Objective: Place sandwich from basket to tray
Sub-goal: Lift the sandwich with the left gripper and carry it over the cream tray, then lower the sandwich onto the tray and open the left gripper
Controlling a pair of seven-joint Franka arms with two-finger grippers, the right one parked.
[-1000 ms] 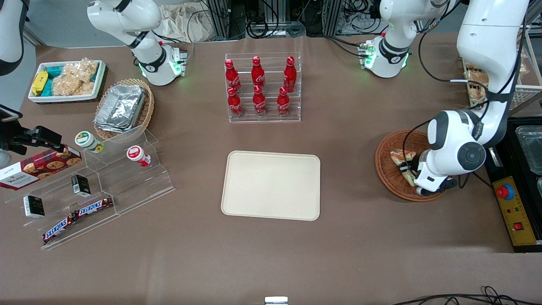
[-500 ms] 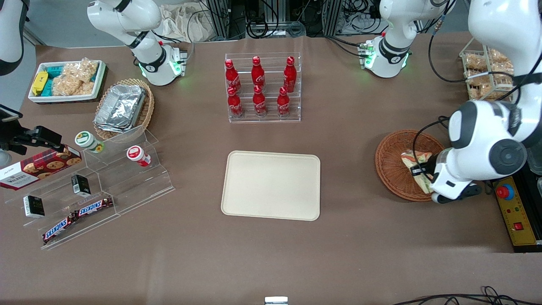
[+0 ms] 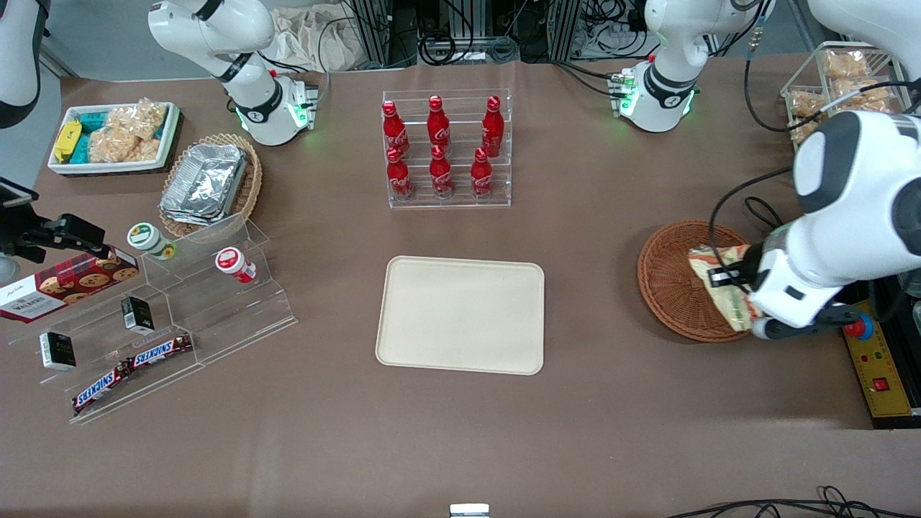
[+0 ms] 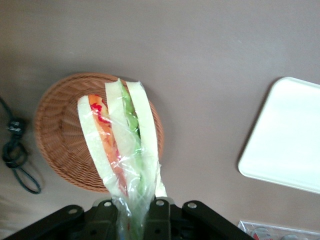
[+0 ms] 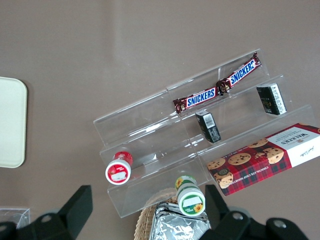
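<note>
The sandwich [image 3: 719,277], a clear-wrapped wedge with green, orange and red filling, hangs in my left gripper [image 3: 728,282]. The gripper is shut on the sandwich's wrapped end and holds it above the rim of the round reddish-brown basket [image 3: 669,280], at the working arm's end of the table. In the left wrist view the sandwich [image 4: 122,140] stands out from the gripper [image 4: 132,216] over the empty basket [image 4: 55,130]. The cream tray [image 3: 460,314] lies empty at the table's middle, apart from the basket. It also shows in the wrist view [image 4: 287,137].
An acrylic rack of red bottles [image 3: 446,147] stands farther from the camera than the tray. A control box with a red button [image 3: 874,360] lies beside the basket. Snack stands [image 3: 165,316], a foil-container basket [image 3: 209,183] and a white bin [image 3: 111,137] lie toward the parked arm's end.
My left gripper has risen with the sandwich, lifting it off the basket floor. It has shifted toward the basket's rim at the working arm's end.
</note>
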